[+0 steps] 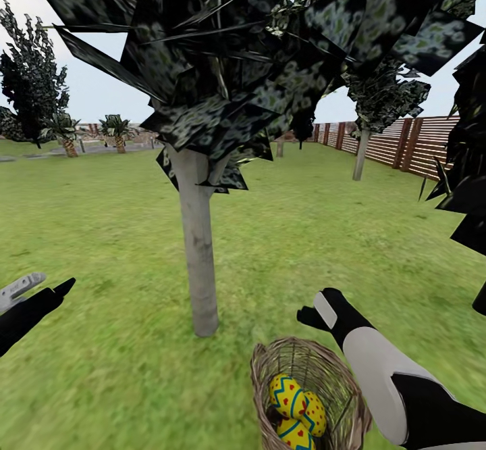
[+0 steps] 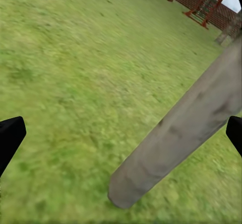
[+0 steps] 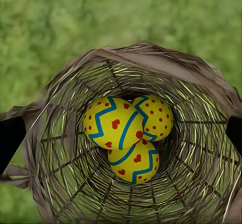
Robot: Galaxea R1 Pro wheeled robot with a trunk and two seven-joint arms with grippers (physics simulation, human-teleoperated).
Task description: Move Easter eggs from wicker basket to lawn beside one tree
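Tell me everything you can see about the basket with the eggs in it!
The wicker basket is round and deep, woven from thin light-brown strands, with a thick braided rim. It stands upright on the lawn, just right of the pale grey tree trunk, not touching it. Inside at the bottom lie three Easter eggs, yellow with blue zigzags and red hearts or dots, huddled together. The right gripper is over the far rim, its fingertips wide apart, empty.

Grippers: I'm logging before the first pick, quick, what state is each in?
Left gripper: open, holding nothing.
Right gripper: open, empty, above the wicker basket with three Easter eggs inside.
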